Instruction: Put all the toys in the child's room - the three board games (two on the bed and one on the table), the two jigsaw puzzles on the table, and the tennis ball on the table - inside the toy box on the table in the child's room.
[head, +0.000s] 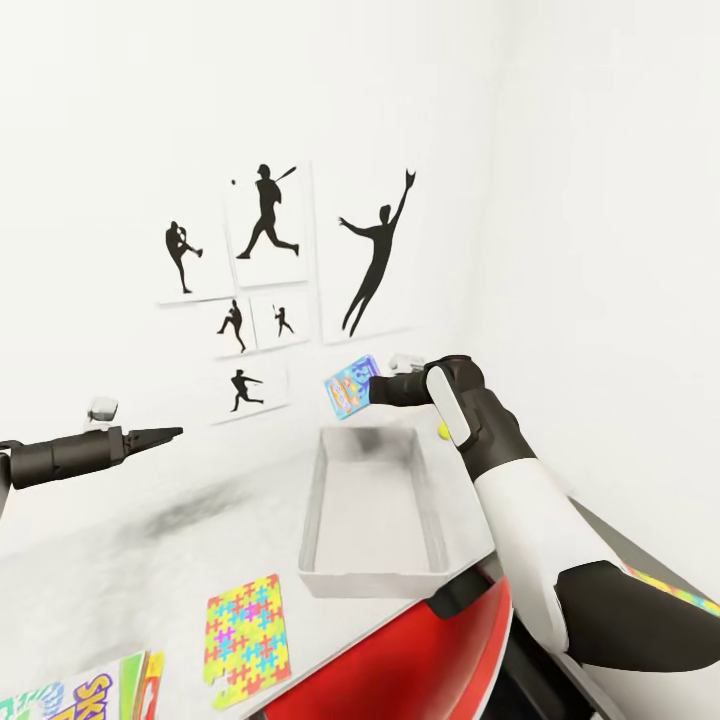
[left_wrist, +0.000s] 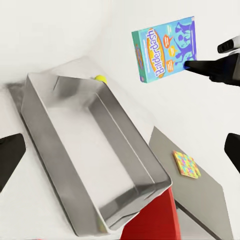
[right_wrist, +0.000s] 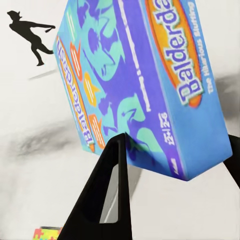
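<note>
My right tool (head: 372, 391) grips the blue board game (head: 349, 386) above the grey bin (head: 372, 512); left tool (head: 172, 433) looks wide open, empty

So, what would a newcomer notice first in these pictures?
First the blue board game, held in the air by the right gripper above the far end of the empty toy box on the table. Then the black silhouette pictures on the wall, and a bright jigsaw puzzle near the table's front edge.
</note>
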